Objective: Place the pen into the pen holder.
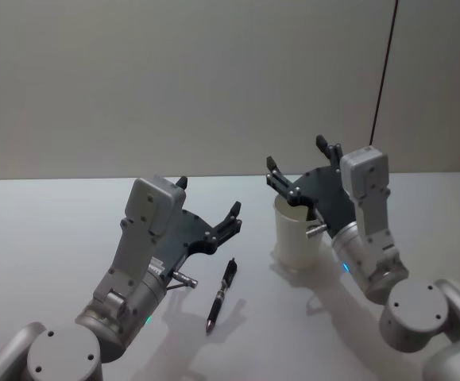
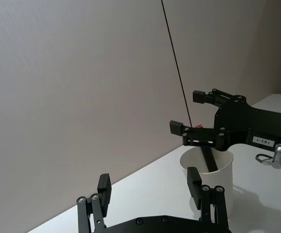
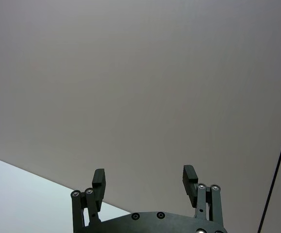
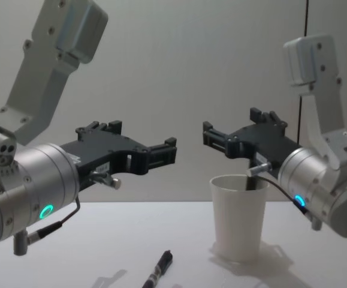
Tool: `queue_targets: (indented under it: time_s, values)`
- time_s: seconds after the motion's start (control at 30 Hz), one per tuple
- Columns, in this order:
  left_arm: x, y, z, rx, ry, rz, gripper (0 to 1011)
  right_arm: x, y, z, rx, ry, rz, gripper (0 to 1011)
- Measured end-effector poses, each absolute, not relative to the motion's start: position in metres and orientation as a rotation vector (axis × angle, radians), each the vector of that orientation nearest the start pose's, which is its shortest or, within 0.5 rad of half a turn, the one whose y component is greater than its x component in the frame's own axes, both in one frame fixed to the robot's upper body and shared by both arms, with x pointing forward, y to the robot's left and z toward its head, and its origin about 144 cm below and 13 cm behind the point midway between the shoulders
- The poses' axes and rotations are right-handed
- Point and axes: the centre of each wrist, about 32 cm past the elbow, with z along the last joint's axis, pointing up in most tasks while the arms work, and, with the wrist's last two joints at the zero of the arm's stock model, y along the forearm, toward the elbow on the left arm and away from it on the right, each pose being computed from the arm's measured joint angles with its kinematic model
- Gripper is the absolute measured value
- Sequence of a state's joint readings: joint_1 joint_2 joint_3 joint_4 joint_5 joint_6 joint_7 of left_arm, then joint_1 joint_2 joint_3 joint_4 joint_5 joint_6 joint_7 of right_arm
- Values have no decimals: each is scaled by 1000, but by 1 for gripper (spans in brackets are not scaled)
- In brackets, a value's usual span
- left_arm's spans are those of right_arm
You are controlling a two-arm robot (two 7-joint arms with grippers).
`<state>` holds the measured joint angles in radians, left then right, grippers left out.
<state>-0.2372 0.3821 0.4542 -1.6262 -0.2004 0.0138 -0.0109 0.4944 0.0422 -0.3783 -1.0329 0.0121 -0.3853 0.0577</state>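
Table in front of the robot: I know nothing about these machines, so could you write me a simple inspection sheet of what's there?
Surface: plain white table.
Job's things: pen lies flat on the table, outside the pen holder, a white paper cup standing upright to its right; something dark shows inside the cup, cannot tell what.
Clutter: nothing seen.
Grippers: left gripper is raised above the table just behind the pen, jaws open, holding nothing; right gripper is raised above the pen holder, jaws open, holding nothing.
Wall: thin dark seam runs down the wall.
Surroundings: plain grey wall behind the table.
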Motion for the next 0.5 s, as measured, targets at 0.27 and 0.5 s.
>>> queue_targets:
  time_s: [0.27,0.5]
  values:
    - [492,198,1204,61,-268,1124,1000,570,-153,1169,99,-318,-1174,1002]
    - [492,198,1204,61,-268,1124,1000,560,-169,1181,74,-268,-1194,1002]
